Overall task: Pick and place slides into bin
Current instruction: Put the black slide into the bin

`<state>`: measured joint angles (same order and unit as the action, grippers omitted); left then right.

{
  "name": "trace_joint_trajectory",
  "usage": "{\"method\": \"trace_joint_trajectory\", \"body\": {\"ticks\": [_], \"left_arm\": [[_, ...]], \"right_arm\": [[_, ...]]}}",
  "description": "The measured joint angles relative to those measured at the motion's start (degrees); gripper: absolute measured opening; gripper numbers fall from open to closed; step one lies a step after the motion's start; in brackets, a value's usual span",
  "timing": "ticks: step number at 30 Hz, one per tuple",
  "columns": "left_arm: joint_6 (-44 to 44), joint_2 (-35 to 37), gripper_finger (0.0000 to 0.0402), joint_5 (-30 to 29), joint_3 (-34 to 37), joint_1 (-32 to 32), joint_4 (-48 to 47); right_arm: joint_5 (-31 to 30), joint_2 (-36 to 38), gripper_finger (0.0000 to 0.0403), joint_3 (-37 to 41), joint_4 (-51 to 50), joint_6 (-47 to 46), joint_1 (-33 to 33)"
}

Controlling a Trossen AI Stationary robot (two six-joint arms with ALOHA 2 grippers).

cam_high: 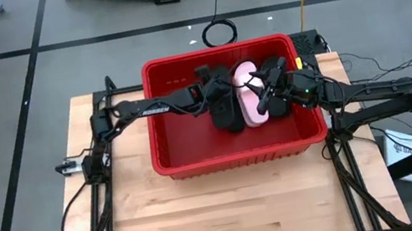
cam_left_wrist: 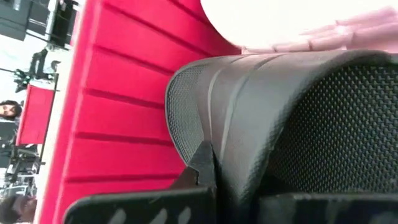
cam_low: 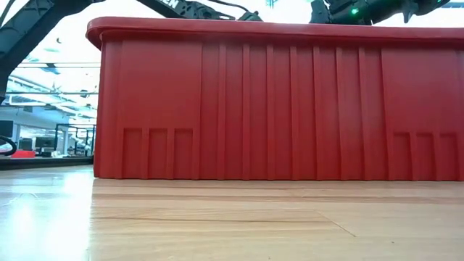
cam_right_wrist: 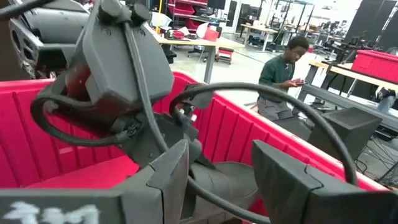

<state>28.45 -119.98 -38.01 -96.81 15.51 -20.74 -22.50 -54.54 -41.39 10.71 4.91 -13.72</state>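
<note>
We're looking straight down on the slides, and they sit inside the bin (cam_high: 196,155), bunched toward its far middle. A pale pink-white slide (cam_high: 249,101) lies lengthwise there, with a black slide (cam_high: 227,112) just to its left, touching it. Another dark slide (cam_high: 272,67) shows at the far right of the pile, partly under the right arm. How many more lie underneath, we can't tell.

The red bin sits on the far half of the wooden table (cam_high: 223,214), and in the low view its ribbed near wall (cam_low: 290,109) fills almost everything, so nothing inside shows from there.

The left gripper (cam_high: 215,93) reaches in from the left, over the bin's left wall, down at the black slide. Its wrist view is filled by that black slide's textured strap (cam_left_wrist: 298,124), pressed right up against the finger (cam_left_wrist: 202,165), with the pink-white slide (cam_left_wrist: 298,25) beyond and the red bin wall (cam_left_wrist: 124,93) alongside. Those fingers are closed.

The right gripper (cam_high: 264,97) comes in from the right, over the bin's right rim, hovering at the pink-white slide's right edge. Its wrist view shows its 2 fingers (cam_right_wrist: 171,171) spread apart, nothing between them, facing the left arm's wrist (cam_right_wrist: 118,62) with a black slide (cam_right_wrist: 230,177) beneath.

Beyond the table, a person (cam_right_wrist: 283,78) is in the room.
</note>
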Motion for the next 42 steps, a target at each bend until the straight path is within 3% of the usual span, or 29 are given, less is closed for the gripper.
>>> {"method": "trace_joint_trajectory", "body": {"ticks": [19, 28, 42], "left_arm": [[-1.6, -2.98, 0.0, 1.3, -1.1, -0.48, 0.92], [1.55, -2.86, 0.0001, 1.71, -1.1, 0.07, 5.04], [-2.47, -2.86, 0.0001, 2.06, -1.08, 0.38, 1.44]], "right_arm": [[0.02, -0.02, 0.0164, 0.0, -0.33, -0.35, 0.44], [-0.03, -0.02, 0.0164, 0.0, -0.3, 0.22, 1.73], [-0.13, -0.02, 0.0164, 0.0, -0.71, 0.11, 2.6]]}}
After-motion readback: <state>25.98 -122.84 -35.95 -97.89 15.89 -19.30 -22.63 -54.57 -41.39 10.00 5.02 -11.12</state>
